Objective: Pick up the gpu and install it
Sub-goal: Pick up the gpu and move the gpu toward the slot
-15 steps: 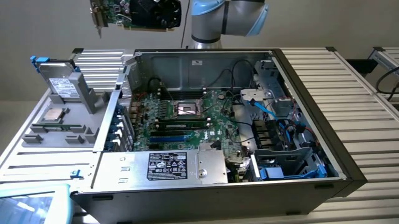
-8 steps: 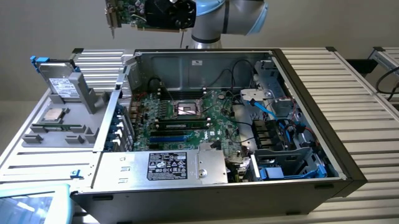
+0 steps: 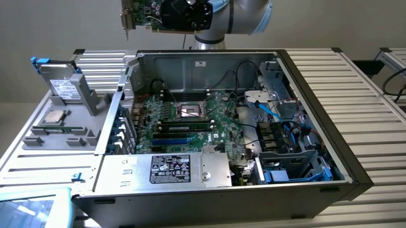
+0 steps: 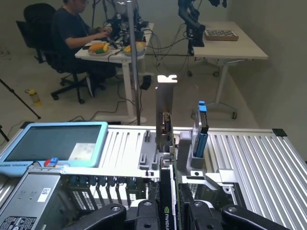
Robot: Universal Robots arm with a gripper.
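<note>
The jaws pinched the gpu (image 3: 144,13) between them, black cooler on one side and green board on the other. It hung on edge, high above the open case (image 3: 330,118) and well clear of the motherboard (image 3: 190,128). Its silver bracket (image 4: 165,110) pointed away from the wrist.

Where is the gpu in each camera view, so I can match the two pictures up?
Exterior view: the gpu hangs at the top edge, above the open computer case.
Wrist view: the gpu sits edge-on in the centre, clamped in the gripper, with its silver bracket end away from the camera.
Shared landmark: the upright grey drive with a blue tab.
</note>
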